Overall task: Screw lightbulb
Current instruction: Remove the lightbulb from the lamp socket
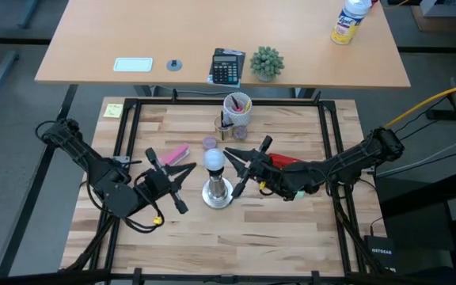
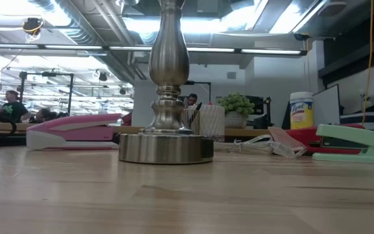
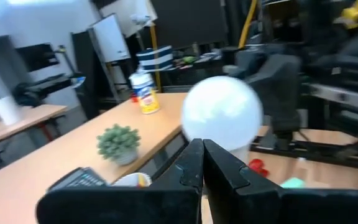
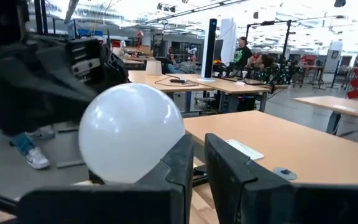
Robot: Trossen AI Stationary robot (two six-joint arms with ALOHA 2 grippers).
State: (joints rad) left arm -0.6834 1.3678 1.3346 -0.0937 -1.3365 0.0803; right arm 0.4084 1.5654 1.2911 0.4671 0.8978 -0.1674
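Note:
The white round lightbulb (image 1: 214, 161) sits on top of the silver socket stand (image 1: 217, 193) at the table's middle; its screw base is hidden. The low view shows only the stand's neck (image 2: 168, 58) and round base (image 2: 166, 148), not the bulb or grippers. My left gripper (image 1: 191, 171) reaches in level from the bulb's left, fingers shut, tips (image 3: 201, 155) just before the bulb (image 3: 222, 112). My right gripper (image 1: 231, 161) reaches in level from the bulb's right. Its fingers are almost together with nothing between them, and the bulb (image 4: 131, 134) lies beside one finger. My left gripper's shut fingertips (image 3: 191, 163) stand level in front of the bulb's lower half (image 3: 229, 142); I cannot tell whether they touch it. My right gripper has the outer side of one finger (image 4: 180, 163) next to the bulb's side (image 4: 166, 146), level from the right; I cannot tell whether it touches.
A pink stapler (image 1: 177, 154) lies left of the stand, a red stapler (image 1: 288, 162) right of it, and a green one (image 2: 356, 143) shows in the low view. A purple cap (image 1: 210, 142) and a pen cup (image 1: 237, 107) stand behind the stand.

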